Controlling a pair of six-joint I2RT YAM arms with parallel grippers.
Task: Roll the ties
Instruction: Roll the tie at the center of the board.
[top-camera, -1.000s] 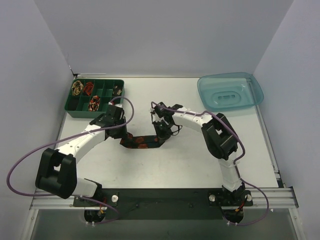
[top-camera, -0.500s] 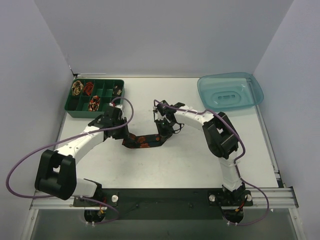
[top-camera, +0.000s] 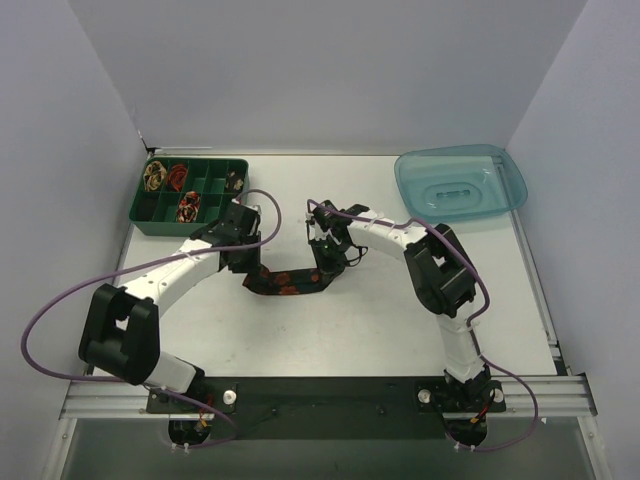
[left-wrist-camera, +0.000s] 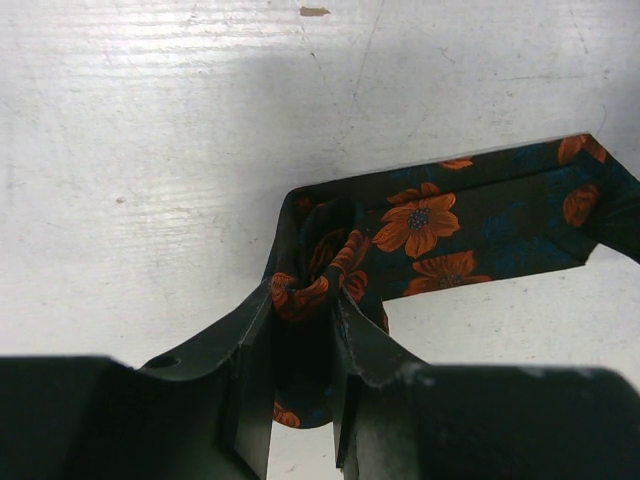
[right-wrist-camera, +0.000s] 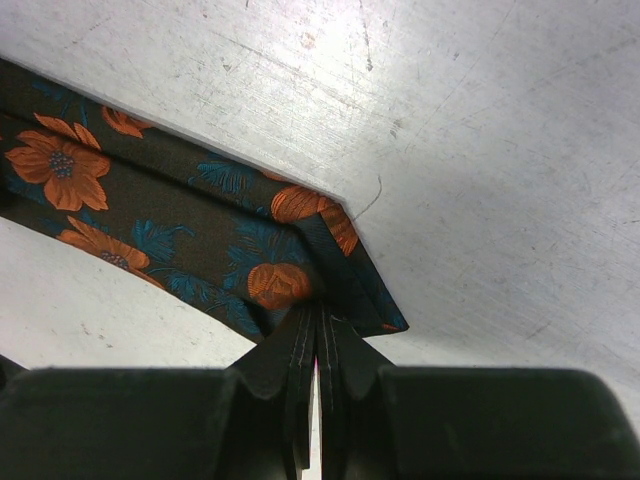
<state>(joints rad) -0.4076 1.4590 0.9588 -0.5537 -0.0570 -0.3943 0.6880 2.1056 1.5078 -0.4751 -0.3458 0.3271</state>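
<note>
- From the top external view, the floral tie (top-camera: 285, 281) lay flat on the table (top-camera: 400, 320) near its middle, stretched left to right between the two arms.
- That view showed the left gripper (top-camera: 252, 268) at the tie's left end and the right gripper (top-camera: 325, 262) at its right end. It was too coarse to show how either one's fingers stood.
- The left wrist camera filled that in. The left gripper (left-wrist-camera: 305, 310) was part closed on the floral tie (left-wrist-camera: 440, 220), clamping a bunched, curled end between its fingers. The rest of the tie ran off flat to the right.
- The right wrist camera showed the right gripper (right-wrist-camera: 318, 320) with its fingers pressed together. They nipped the folded corner of the floral tie (right-wrist-camera: 150, 210), and the dark cloth with orange flowers ran away to the left.
- Only the top view took in the surroundings. A green tray (top-camera: 150, 225) sat at the far left with coiled ties (top-camera: 155, 176) in several compartments. A blue tub (top-camera: 410, 165) stood at the far right, and a purple cable (top-camera: 60, 300) looped off each arm.
</note>
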